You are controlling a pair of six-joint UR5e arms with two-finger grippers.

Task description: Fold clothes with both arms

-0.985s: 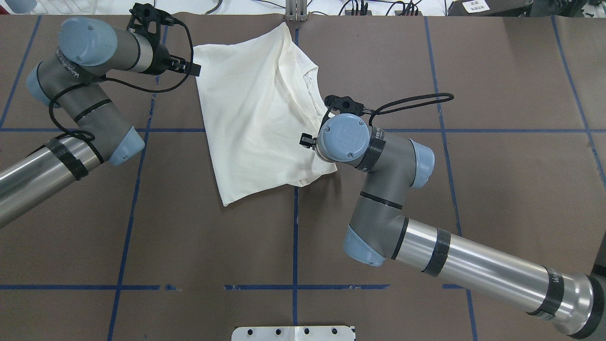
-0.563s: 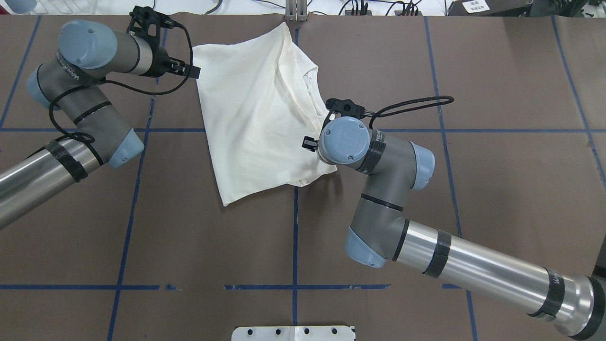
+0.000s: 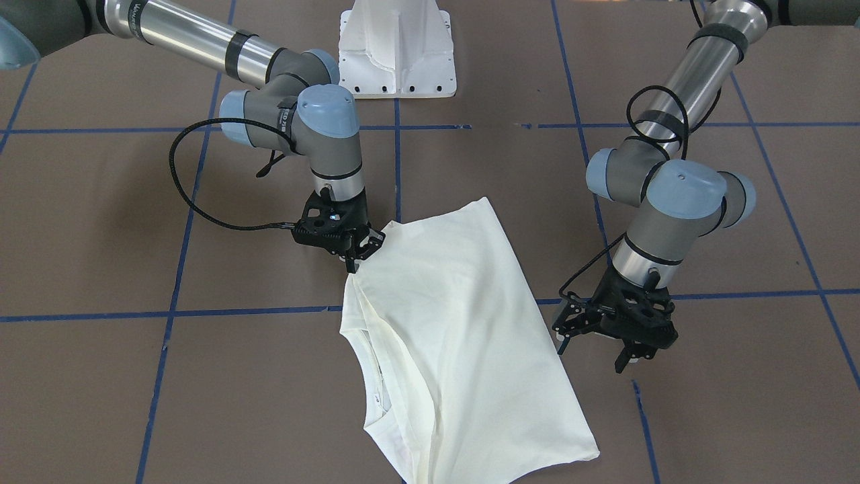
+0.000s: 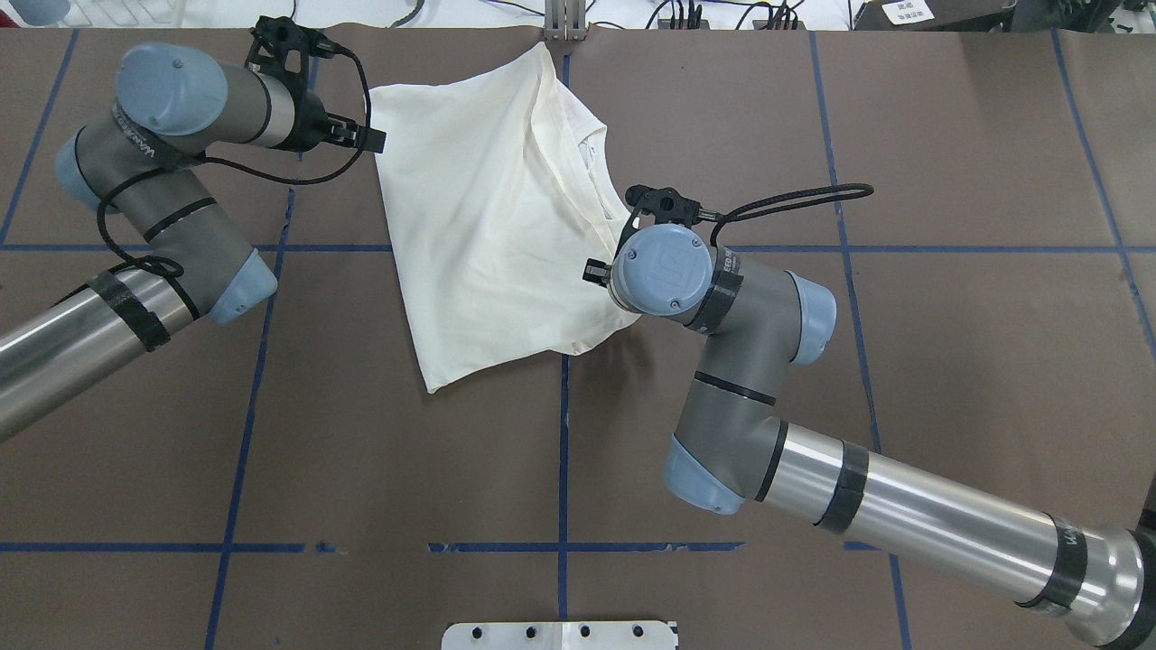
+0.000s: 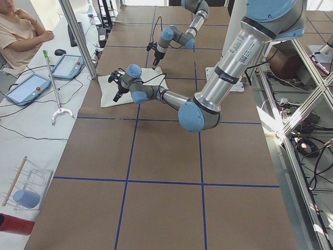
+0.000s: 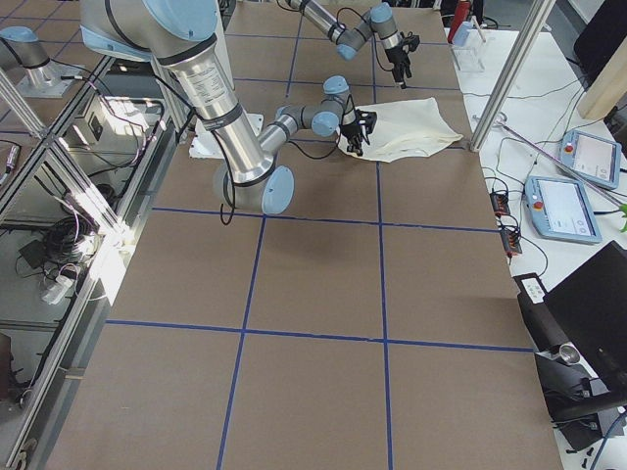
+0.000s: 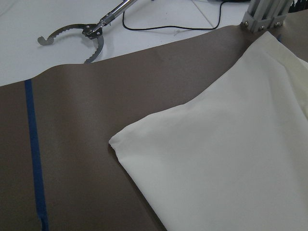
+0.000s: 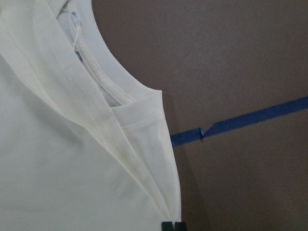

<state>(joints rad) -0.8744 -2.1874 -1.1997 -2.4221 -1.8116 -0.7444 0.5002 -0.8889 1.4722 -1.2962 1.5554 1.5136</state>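
Where the centre tape line (image 4: pixel 563 451) meets the far edge of the brown tabletop (image 4: pixel 813 406), the cream T-shirt (image 4: pixel 488 208) lies folded. Plain side up, no print showing. It sits slantwise, far of the middle and a little to the left. Its neck opening faces right.

Right claw (image 3: pixel 354 259): clenched on the shirt's right edge, just near of the collar (image 8: pixel 103 72). The wrist view shows the black fingertips (image 8: pixel 172 226) closed on the stacked hems. Fabric rises slightly to the pinch in the front-facing view. The right arm's blue wrist cap hides the grip from overhead.

Left claw (image 3: pixel 594 349): just beside the shirt's far left corner, low over the tabletop, grasping nothing. Fingers look spread, hence released. The angle is poor, though, and I cannot tell if one finger touches the cloth edge. The left wrist view shows that corner lying flat and unpinched.

Other items:
- White robot pedestal (image 3: pixel 396 47) at the near middle.
- Metal reach-grabber tool (image 7: pixel 82 33) on the white surface beyond the far edge.
- Seated person (image 5: pixel 21 31) at that far side, by two tablets.
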